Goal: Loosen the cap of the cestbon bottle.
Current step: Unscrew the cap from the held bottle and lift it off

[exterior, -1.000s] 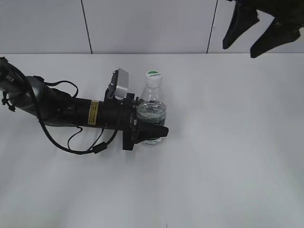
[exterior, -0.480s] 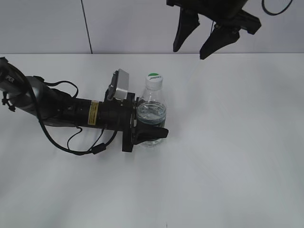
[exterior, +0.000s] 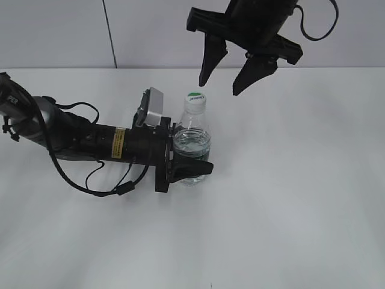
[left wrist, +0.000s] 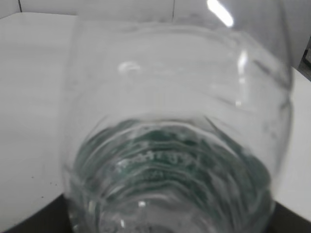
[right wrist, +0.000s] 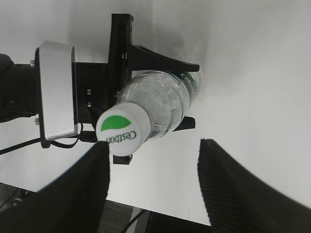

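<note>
Exterior view: left gripper (exterior: 187,164) clamped the cestbon bottle (exterior: 193,144); right gripper (exterior: 224,77), jaws apart, hung above the cap (exterior: 194,97), which needed centring and gripping.

Bottle (left wrist: 175,136): clear plastic, very close to the lens and blurred, filling most of the frame. Rounded upper body, bright light streaks near the top right. Ribbed lower body, dark green showing through the ripples. Desk (left wrist: 29,97): white, plain, visible left of the bottle and in a thin strip at right. Dark shapes at both bottom corners; too blurred to identify.
</note>
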### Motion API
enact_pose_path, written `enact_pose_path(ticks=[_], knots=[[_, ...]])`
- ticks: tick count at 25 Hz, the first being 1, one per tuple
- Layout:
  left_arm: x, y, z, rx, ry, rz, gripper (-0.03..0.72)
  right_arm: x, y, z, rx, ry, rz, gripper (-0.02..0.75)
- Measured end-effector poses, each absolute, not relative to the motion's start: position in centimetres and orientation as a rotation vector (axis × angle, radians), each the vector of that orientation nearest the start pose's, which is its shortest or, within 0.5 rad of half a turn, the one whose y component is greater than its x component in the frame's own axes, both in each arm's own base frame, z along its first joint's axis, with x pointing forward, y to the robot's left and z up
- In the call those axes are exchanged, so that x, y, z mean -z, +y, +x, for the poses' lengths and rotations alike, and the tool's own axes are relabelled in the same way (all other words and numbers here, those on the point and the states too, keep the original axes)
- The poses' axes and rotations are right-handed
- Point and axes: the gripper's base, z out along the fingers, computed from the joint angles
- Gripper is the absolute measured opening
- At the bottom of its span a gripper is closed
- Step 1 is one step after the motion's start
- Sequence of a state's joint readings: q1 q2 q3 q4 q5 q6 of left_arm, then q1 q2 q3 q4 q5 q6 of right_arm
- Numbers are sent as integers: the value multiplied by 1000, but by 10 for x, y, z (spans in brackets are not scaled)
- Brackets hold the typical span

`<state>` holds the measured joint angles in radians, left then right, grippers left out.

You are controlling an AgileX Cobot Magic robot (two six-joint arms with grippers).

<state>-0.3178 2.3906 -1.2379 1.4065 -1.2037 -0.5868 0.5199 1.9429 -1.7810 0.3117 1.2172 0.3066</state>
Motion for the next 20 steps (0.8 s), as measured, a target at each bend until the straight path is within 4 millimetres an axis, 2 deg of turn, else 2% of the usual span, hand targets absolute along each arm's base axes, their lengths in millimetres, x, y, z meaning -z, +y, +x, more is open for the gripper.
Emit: enact_pose_path(ticks=[6,20], knots=[[-56,-205,356,1122,1454,1338,412,-283,242,343,-582,2975,-231,440],[-57,-205,358,1107,1461,1334,412,-279,249,348,-630,2943,-189,440]])
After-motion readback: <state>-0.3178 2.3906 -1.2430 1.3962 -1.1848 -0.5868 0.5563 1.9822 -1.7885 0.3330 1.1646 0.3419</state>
